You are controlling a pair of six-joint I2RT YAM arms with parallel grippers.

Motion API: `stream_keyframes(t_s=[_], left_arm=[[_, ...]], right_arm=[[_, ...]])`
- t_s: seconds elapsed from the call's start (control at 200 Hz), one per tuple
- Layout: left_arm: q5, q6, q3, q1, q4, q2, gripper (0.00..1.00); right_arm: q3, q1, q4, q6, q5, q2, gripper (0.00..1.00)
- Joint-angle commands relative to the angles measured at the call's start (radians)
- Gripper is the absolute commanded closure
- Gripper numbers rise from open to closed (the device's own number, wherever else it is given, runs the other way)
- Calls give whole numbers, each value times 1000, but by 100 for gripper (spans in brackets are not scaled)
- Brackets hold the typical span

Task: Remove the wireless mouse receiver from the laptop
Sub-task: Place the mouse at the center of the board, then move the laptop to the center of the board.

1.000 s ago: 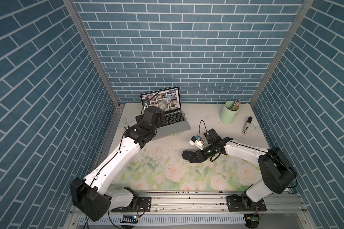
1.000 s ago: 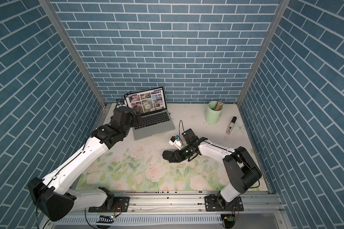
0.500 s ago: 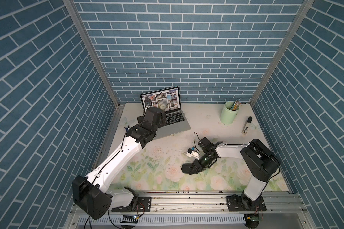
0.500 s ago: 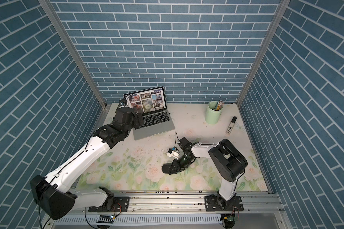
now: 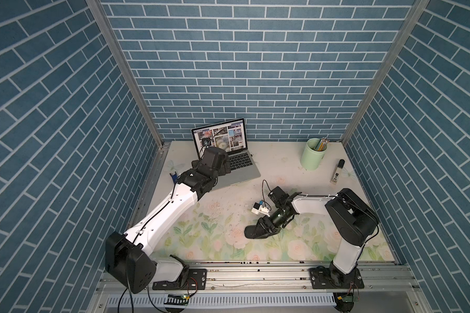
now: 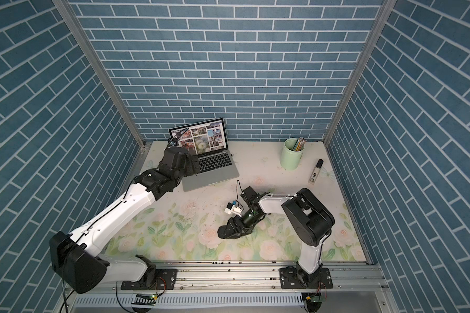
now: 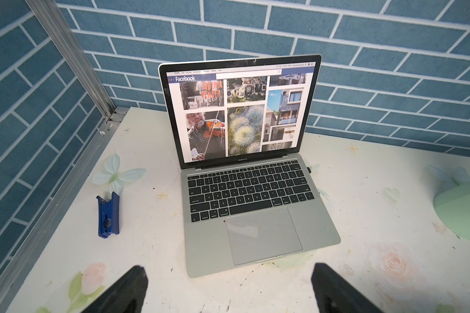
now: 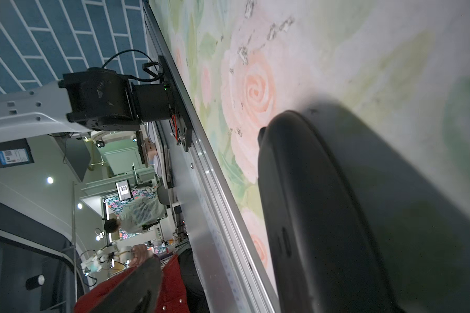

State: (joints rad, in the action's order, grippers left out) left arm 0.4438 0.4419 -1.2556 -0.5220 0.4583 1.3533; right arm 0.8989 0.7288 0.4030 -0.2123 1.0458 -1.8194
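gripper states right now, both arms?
left gripper: open, empty, in front of the laptop.
right gripper: open at the black mouse; its visible finger stands clear of it.

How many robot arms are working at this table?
2. The left arm reaches to the laptop at the back; the right arm bends low over the black mouse on the floral tabletop. No others are in view.

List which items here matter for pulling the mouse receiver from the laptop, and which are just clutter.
Job: laptop; receiver sticking out of its side.
Lying about: mouse; blue clip; green pencil cup; white tube.
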Motion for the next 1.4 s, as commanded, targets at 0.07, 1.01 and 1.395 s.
stream_keyframes(t_s=[0.07, 1.01, 1.395], left_arm=[[-12, 14, 25, 4, 11, -3, 0], [-489, 205, 74, 465, -10, 231, 0], [-576, 223, 49, 465, -68, 419, 8]], right_arm=[[-34, -17, 86, 11, -349, -66, 0], [1010, -245, 367, 80, -866, -357, 7], [1298, -265, 336, 86, -749, -612, 14]])
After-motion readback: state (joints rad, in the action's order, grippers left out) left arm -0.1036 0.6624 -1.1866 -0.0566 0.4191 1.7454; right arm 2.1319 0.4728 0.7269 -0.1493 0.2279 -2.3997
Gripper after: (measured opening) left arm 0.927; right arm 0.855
